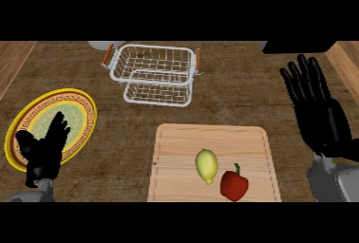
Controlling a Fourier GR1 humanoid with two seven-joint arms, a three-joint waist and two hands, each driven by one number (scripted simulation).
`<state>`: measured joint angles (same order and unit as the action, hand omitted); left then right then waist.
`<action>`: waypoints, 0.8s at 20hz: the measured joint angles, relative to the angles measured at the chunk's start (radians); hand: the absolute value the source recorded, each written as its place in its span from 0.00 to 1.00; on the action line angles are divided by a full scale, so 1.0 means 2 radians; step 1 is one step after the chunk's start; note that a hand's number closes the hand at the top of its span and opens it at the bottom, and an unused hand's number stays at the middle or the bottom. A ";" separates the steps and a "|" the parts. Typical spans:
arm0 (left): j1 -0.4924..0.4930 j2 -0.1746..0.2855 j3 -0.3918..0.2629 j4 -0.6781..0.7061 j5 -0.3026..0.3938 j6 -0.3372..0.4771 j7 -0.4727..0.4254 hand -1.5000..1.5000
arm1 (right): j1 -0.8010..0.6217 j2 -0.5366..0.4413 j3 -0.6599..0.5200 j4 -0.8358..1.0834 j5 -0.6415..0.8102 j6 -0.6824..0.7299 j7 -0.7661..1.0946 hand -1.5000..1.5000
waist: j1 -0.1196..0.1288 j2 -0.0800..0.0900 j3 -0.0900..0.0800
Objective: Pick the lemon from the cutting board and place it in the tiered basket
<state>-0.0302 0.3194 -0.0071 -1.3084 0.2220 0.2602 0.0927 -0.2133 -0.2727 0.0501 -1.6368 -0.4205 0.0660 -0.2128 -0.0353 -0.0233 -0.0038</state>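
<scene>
Brown counter [112, 161] — black right hand [319, 111], left hand [43, 144] both open; grabbing the oval yellow lemon [206, 165] could bump the adjacent red pepper [234, 184].

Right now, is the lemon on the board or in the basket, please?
On the board. The lemon lies on the board beside the pepper, well apart from the basket.

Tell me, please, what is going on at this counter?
Nothing is being held yet. The lemon lies on the cutting board beside a red pepper, and the tiered basket stands beyond it. The right hand is open right of the board; the left hand is open over a yellow plate.
</scene>
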 measured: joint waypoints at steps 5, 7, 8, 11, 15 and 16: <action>0.016 -0.007 -0.016 -0.009 -0.020 0.006 -0.013 0.50 | 0.063 0.018 -0.022 -0.069 0.083 -0.083 -0.085 1.00 | -0.009 0.002 0.001; 0.026 -0.008 -0.018 -0.010 -0.025 0.010 -0.019 0.50 | 0.095 0.025 -0.055 -0.078 0.109 -0.133 -0.105 0.00 | -0.030 0.001 0.001; 0.030 -0.008 -0.018 -0.011 -0.026 0.011 -0.021 0.50 | 0.113 0.042 -0.077 -0.075 0.108 -0.164 -0.109 0.00 | -0.038 0.001 0.003; 0.040 -0.018 -0.027 -0.017 -0.033 0.014 -0.033 0.50 | 0.157 0.090 -0.105 -0.085 0.059 -0.236 -0.148 0.00 | -0.041 0.001 0.006; 0.050 -0.030 -0.045 -0.028 -0.044 0.015 -0.048 0.50 | 0.232 0.119 -0.079 -0.103 -0.011 -0.271 -0.265 0.00 | -0.027 0.002 0.007; 0.053 -0.033 -0.050 -0.034 -0.046 0.016 -0.046 0.50 | 0.256 0.122 -0.062 -0.106 -0.025 -0.272 -0.296 0.00 | -0.023 0.002 0.007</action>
<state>0.0753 0.2535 -0.1072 -1.3760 0.1307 0.2914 -0.0002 0.2978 -0.0279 -0.0745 -1.8498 -0.4705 -0.4780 -0.8053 -0.0822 -0.0196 0.0097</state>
